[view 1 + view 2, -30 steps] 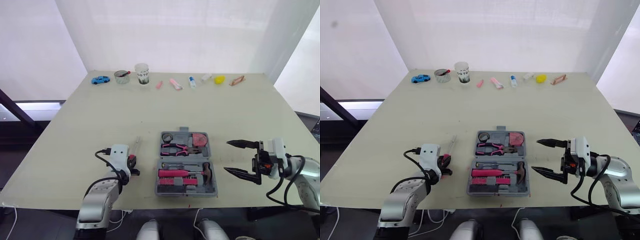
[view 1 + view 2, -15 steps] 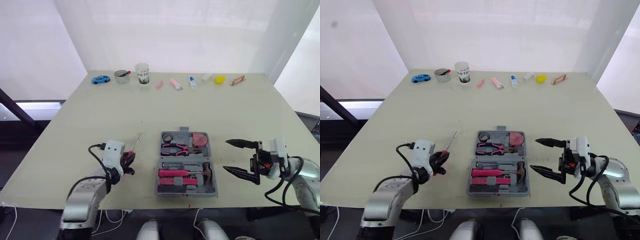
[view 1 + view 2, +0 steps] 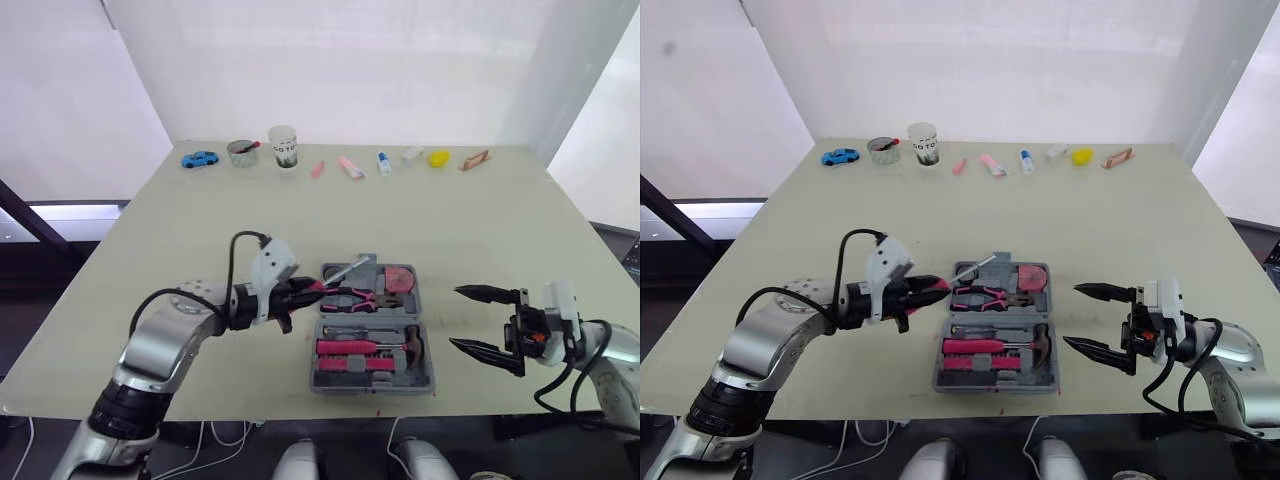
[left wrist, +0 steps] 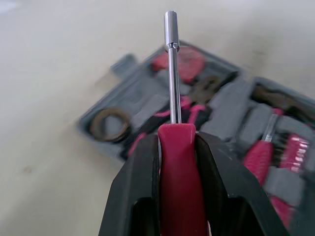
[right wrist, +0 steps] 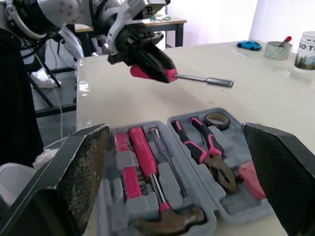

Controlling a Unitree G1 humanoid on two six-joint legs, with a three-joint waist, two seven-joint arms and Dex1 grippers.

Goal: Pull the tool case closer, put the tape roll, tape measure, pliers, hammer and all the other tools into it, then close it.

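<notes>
Left gripper [image 3: 305, 290] fingers clamped on screwdriver [image 3: 338, 272] handle, shaft above open tool case [image 3: 425, 380] near counter [image 3: 450, 220] front edge. Right gripper [image 3: 455, 317] fingers spread wide, empty, beside case.

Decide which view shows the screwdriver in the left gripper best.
The left wrist view: the screwdriver sits close up, pink handle clamped, whole shaft visible. The right wrist view shows it side-on; the eye views show it from afar.

Dark lettering on cup [image 3: 284, 147], not legible
</notes>
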